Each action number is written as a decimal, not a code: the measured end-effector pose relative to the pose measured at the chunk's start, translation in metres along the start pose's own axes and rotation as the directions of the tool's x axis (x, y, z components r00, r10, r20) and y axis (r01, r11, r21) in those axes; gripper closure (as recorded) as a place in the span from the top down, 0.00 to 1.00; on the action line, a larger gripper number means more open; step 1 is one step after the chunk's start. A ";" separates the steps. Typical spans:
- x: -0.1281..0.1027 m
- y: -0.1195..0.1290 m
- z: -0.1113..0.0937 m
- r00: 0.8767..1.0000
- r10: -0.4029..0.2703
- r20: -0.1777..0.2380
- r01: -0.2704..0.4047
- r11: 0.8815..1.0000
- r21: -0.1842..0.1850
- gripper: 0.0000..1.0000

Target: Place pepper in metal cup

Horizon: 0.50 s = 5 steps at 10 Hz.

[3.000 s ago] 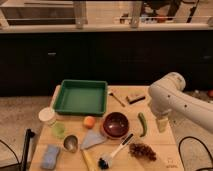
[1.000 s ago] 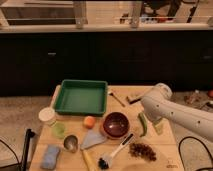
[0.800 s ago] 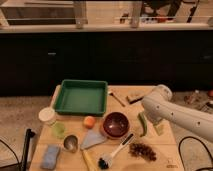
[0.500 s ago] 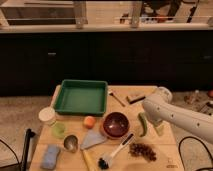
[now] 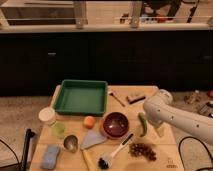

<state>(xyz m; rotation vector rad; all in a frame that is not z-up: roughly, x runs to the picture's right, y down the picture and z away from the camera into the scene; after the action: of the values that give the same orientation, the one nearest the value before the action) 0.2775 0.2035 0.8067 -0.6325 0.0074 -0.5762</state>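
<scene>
Jaws: can't tell, the arm masks them. Gripper (image 5: 154,119) seems low, just right of the pepper (image 5: 143,124). Best pinch mid-body, lift over the red bowl (image 5: 106,125), carry left to the metal cup (image 5: 70,143).

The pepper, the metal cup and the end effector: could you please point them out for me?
pepper (image 5: 143,124), camera view, middle of its green body.
metal cup (image 5: 70,143), camera view, its shiny side wall.
end effector (image 5: 159,130), camera view, its pale lower end, just right of the pepper.
</scene>
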 end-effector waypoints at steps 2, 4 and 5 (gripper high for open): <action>0.001 0.001 0.006 1.000 -0.023 0.004 0.023 1.000 -0.001 0.80; 0.002 0.002 0.010 0.999 -0.033 0.007 0.033 0.999 -0.003 0.80; 0.002 0.002 0.010 0.999 -0.044 0.006 0.044 0.999 0.004 0.80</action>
<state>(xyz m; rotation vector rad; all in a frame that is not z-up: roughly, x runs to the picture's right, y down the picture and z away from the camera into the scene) 0.2820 0.2100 0.8140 -0.6320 -0.0133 -0.6165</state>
